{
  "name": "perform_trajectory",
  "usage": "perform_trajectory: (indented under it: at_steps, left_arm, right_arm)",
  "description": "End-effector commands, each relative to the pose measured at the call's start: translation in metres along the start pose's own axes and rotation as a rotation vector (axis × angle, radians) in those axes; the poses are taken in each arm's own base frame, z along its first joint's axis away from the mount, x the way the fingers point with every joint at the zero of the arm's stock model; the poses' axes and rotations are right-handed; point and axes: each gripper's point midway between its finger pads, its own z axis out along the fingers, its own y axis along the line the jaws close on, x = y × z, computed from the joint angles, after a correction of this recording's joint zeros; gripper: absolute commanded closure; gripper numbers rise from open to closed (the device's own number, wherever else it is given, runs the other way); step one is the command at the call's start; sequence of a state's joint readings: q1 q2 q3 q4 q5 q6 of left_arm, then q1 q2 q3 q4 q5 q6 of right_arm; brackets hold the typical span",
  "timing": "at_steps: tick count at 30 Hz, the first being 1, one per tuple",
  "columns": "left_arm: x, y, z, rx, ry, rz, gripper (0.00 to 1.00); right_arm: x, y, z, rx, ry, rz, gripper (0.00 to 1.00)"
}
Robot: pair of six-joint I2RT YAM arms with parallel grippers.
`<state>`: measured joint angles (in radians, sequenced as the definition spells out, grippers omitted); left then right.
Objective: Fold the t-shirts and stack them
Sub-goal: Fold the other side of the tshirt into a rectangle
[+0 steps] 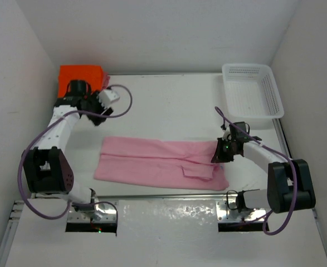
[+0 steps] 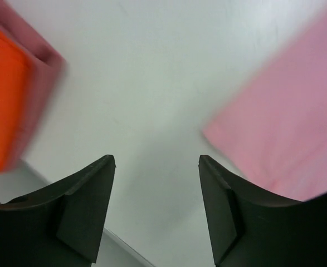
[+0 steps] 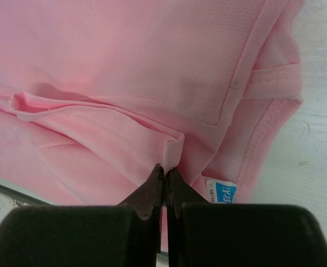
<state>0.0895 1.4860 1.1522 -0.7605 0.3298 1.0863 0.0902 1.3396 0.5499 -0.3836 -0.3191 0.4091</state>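
the light pink t-shirt (image 1: 160, 163) lay spread across the near middle of the white table (image 1: 169, 105), folded lengthwise into a long band running left to right, with a small flap doubled over near its right end. the right gripper (image 1: 216, 152) sat low at that right end, and in its wrist view its tips (image 3: 166, 169) were pressed together on a raised ridge of the pink cloth, pinching the fold just beside the collar, where a small blue and white label (image 3: 221, 192) showed. the left gripper (image 1: 99, 114) hung over bare table at the back left, apart from the pink shirt; in its wrist view the left gripper's jaws (image 2: 157, 161) stood spread with nothing between them, only the white surface below. the bright orange t-shirt (image 1: 81, 73) sat folded in the far left corner, and the left wrist view showed it lying on the dusty rose-red t-shirt (image 2: 43, 78), whose edge stuck out beside it, blurred. a white perforated basket (image 1: 251, 89) stood in the far right corner, well apart from all the shirts.
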Motion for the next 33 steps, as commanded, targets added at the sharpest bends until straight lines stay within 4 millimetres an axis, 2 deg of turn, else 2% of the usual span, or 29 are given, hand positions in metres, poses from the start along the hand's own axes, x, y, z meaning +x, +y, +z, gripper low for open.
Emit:
perform_trajectory:
  at_steps: [1,3,4,6,7,8,9,10,12,13,14,18,20,22,26,27,33]
  left_arm:
    - [-0.147,-0.039,-0.027,0.108,-0.339,-0.038,0.41]
    - [-0.189,-0.085,-0.015,0.233,-0.385,-0.016,0.41]
    - [-0.214,-0.132,-0.007,0.332,-0.402,0.043,0.41]
    - [-0.231,-0.174,0.022,0.403,-0.374,0.031,0.4]
    - [-0.241,-0.208,0.029,0.449,-0.368,0.082,0.4]
    - [-0.24,-0.225,0.047,0.476,-0.326,0.063,0.39]
    - [-0.25,-0.237,0.054,0.493,-0.344,0.074,0.38]
    - [-0.252,-0.257,0.066,0.533,-0.323,0.054,0.38]
    - [-0.265,-0.273,0.083,0.563,-0.337,0.012,0.38]
    - [-0.274,-0.275,0.079,0.57,-0.367,0.025,0.38]
    - [-0.282,-0.278,0.088,0.571,-0.368,-0.005,0.37]
    - [-0.293,-0.289,0.108,0.548,-0.362,-0.019,0.37]
    - [-0.289,-0.299,0.12,0.562,-0.333,-0.018,0.41]
    - [-0.273,-0.306,0.131,0.577,-0.275,-0.015,0.45]
    - [-0.262,-0.317,0.131,0.622,-0.257,-0.018,0.48]
    - [-0.262,-0.32,0.131,0.627,-0.255,-0.006,0.52]
    - [-0.25,-0.314,0.145,0.557,-0.181,0.042,0.56]
  right_arm:
    - [-0.008,0.005,0.003,-0.028,-0.034,-0.001,1.0]
    - [-0.008,0.005,0.004,-0.029,-0.037,0.008,1.0]
    - [-0.009,0.006,0.005,-0.032,-0.042,0.009,1.0]
    - [-0.006,0.004,0.007,-0.029,-0.037,0.018,1.0]
    - [-0.006,0.004,0.007,-0.029,-0.04,0.02,1.0]
    - [-0.005,0.003,0.008,-0.029,-0.04,0.023,1.0]
    - [-0.006,0.004,0.009,-0.03,-0.043,0.028,1.0]
    - [-0.006,0.003,0.009,-0.029,-0.047,0.028,1.0]
    - [-0.007,0.003,0.01,-0.031,-0.053,0.033,1.0]
    - [-0.008,0.004,0.01,-0.033,-0.057,0.035,1.0]
    - [-0.008,0.004,0.011,-0.034,-0.059,0.037,1.0]
    - [-0.008,0.004,0.012,-0.036,-0.066,0.036,1.0]
    - [-0.009,0.004,0.012,-0.036,-0.068,0.04,1.0]
    - [-0.01,0.005,0.011,-0.039,-0.07,0.037,1.0]
    - [-0.012,0.005,0.01,-0.037,-0.075,0.031,1.0]
    - [-0.013,0.005,0.01,-0.037,-0.076,0.031,1.0]
    - [-0.013,0.006,0.01,-0.039,-0.073,0.031,1.0]
